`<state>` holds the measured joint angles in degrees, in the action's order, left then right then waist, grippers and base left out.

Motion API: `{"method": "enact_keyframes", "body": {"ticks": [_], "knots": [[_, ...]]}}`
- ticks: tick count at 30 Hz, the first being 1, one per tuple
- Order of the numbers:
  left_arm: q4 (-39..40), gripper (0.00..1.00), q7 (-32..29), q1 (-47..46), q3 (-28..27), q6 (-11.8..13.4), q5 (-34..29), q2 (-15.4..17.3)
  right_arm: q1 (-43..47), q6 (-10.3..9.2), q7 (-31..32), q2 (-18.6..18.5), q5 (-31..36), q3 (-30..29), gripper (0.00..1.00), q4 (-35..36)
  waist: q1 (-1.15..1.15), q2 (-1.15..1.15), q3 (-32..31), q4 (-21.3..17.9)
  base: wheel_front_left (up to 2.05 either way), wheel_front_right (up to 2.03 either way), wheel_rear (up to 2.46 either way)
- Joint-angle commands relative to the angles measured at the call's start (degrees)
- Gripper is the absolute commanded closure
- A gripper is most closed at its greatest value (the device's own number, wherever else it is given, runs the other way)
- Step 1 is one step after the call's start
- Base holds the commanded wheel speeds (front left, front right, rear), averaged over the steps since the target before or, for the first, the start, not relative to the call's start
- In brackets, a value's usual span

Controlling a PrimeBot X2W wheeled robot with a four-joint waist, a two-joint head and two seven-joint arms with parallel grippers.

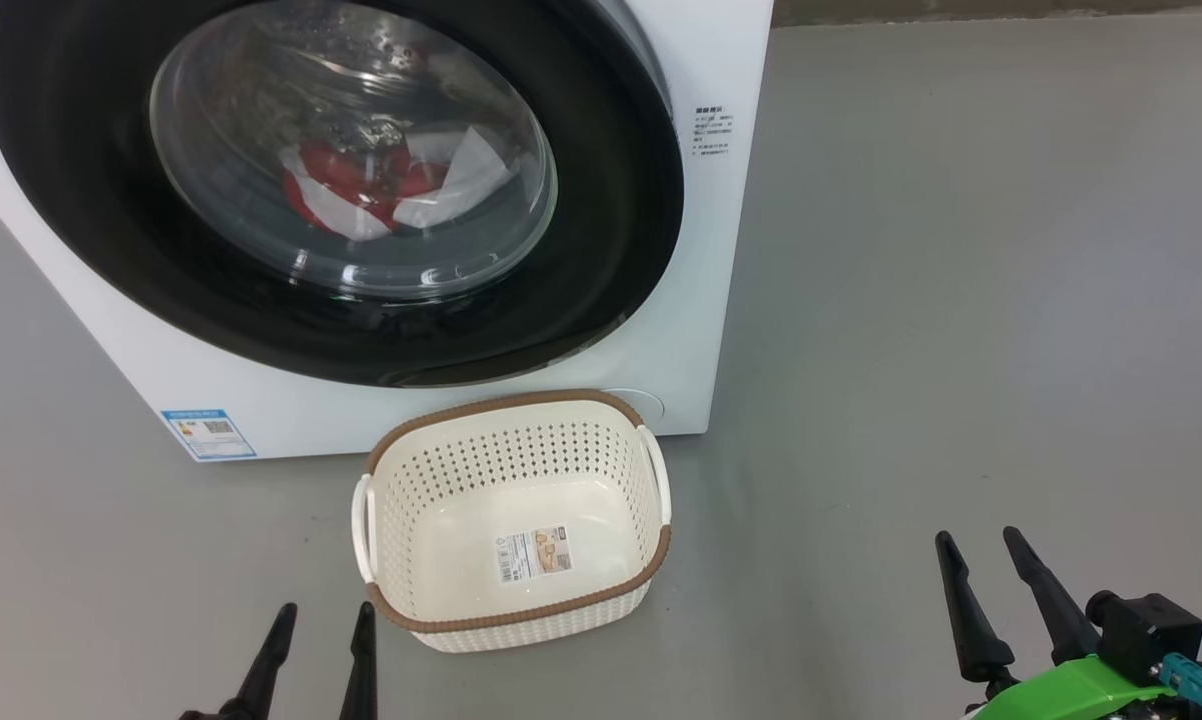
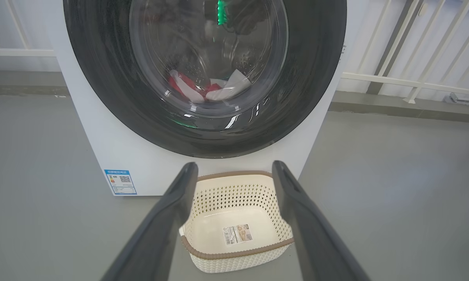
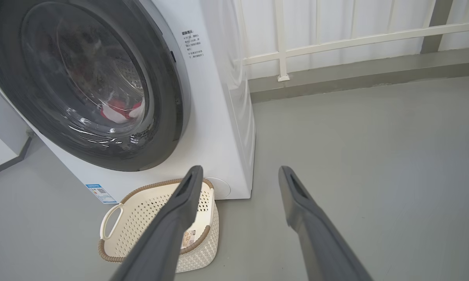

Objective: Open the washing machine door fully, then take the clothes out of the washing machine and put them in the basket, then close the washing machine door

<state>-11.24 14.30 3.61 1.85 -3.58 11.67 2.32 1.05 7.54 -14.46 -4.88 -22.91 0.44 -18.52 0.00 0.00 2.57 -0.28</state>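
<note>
So the door (image 1: 601, 200) is shut on the washer (image 1: 726, 320), with the red and white clothes (image 1: 361, 185) lying low behind its glass, maybe two pieces, hard to tell through the glare. The basket (image 1: 521, 405) sits on the floor (image 1: 961, 300) just in front of the washer. The left gripper (image 1: 326, 606) and right gripper (image 1: 977, 535) are both spread wide, holding nothing, the left one near the basket.
</note>
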Motion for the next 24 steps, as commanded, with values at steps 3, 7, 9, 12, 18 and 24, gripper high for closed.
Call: {"method": "enact_keyframes", "body": {"ticks": [3,7,9,12,18,24], "knots": [[1.37,0.00,0.70,-1.46,-1.98,-0.38,0.14,0.55,-0.62,-0.05,-0.54,-0.37,1.16,0.89,0.00,1.53,0.00,0.00,-0.08,0.03,0.00,0.00,0.00],[1.62,0.00,0.70,-1.50,-1.89,-0.36,0.17,0.55,-0.63,-0.05,-0.54,-0.42,1.18,0.95,0.00,1.49,0.00,0.00,-0.07,0.14,0.00,0.00,0.00],[1.81,0.00,0.70,-1.55,-1.75,-0.25,0.11,0.55,-0.77,-0.05,-0.54,-0.41,1.12,1.25,0.00,1.54,0.00,0.00,0.03,0.21,0.00,0.00,0.00],[1.97,0.00,0.70,-1.67,-1.61,-0.18,0.02,0.55,-1.05,-0.05,-0.54,-0.35,0.49,1.83,0.40,1.52,0.00,0.00,0.21,0.31,0.00,0.00,0.00],[2.16,0.00,0.70,-2.40,-1.25,0.00,-0.10,0.55,-3.96,-0.05,-0.54,-0.12,-5.30,3.29,0.93,1.47,0.00,0.00,1.05,0.66,0.00,0.00,0.00],[2.61,0.00,0.70,-4.26,-0.11,0.10,0.12,0.55,-10.97,-0.05,-0.54,0.32,-15.27,4.46,1.00,1.73,0.00,0.00,3.46,1.70,0.00,0.00,0.00]]}}
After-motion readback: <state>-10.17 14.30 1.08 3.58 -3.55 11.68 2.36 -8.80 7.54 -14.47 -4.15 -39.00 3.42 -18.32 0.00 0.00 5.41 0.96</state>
